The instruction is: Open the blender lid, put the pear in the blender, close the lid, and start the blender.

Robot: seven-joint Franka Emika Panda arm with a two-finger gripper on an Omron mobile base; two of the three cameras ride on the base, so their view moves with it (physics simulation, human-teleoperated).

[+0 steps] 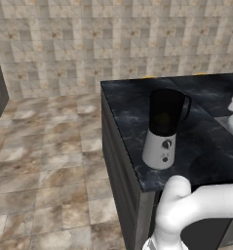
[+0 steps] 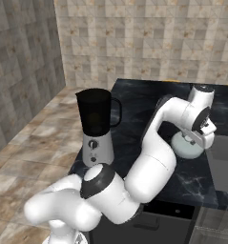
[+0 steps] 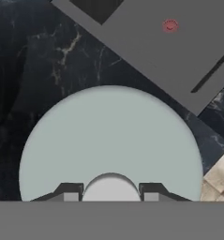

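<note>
Claw (image 3: 111, 190) straddles knob of blender lid (image 3: 108, 140) on bench (image 3: 48, 61), grip not confirmable | blender (image 1: 163, 128) jar uncapped, yellow inside | step: re-lidding, judged | next: lift, seat lid on rim.

white franka arm (image 2: 153, 157), dark joints: rises from base, folds at elbow, reaches forward and right, wrist bent downward. two-finger gripper (image 3: 110, 193): pointing down, dark fingertips (image 3: 69, 191) set either side of a small pale grey knob; contact cannot be told.
</note>
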